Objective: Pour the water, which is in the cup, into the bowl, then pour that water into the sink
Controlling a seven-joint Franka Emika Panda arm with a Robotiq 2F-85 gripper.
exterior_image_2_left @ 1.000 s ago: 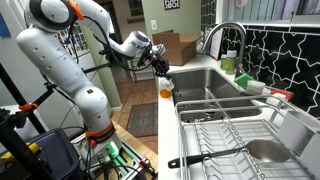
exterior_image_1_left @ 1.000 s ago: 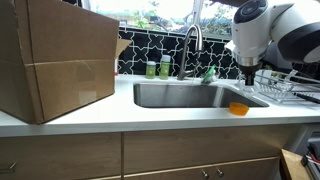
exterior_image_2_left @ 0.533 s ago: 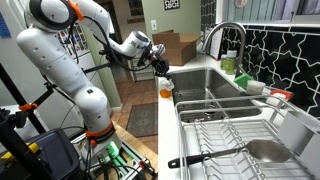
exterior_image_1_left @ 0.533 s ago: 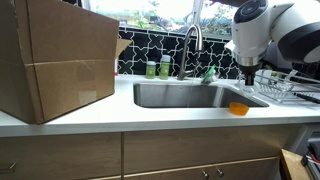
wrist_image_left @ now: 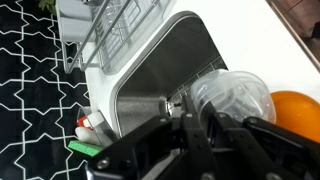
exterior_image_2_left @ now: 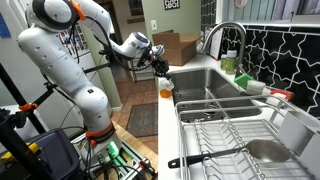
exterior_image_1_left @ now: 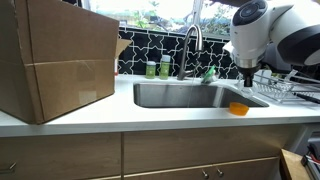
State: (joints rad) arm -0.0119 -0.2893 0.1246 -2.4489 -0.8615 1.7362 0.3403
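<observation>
My gripper point(wrist_image_left: 205, 132) is shut on the clear cup point(wrist_image_left: 232, 98), whose round see-through body shows between the black fingers point(wrist_image_left: 160, 140) in the wrist view. The orange bowl point(wrist_image_left: 297, 108) sits just below the cup on the white counter at the sink's front corner. In both exterior views the gripper point(exterior_image_1_left: 248, 74) point(exterior_image_2_left: 160, 64) hangs above the bowl point(exterior_image_1_left: 238, 108) point(exterior_image_2_left: 166, 92), with the cup point(exterior_image_2_left: 164, 72) barely visible in it. The steel sink point(exterior_image_1_left: 185, 95) point(exterior_image_2_left: 205, 85) point(wrist_image_left: 160, 70) lies next to the bowl. I cannot make out the water.
A curved faucet point(exterior_image_1_left: 192, 40) point(exterior_image_2_left: 226, 34) and green bottles point(exterior_image_1_left: 158, 68) stand behind the sink. A wire dish rack point(exterior_image_1_left: 285, 85) point(exterior_image_2_left: 230, 135) point(wrist_image_left: 110, 30) stands beside the basin. A big cardboard box point(exterior_image_1_left: 55, 60) fills the counter's other end.
</observation>
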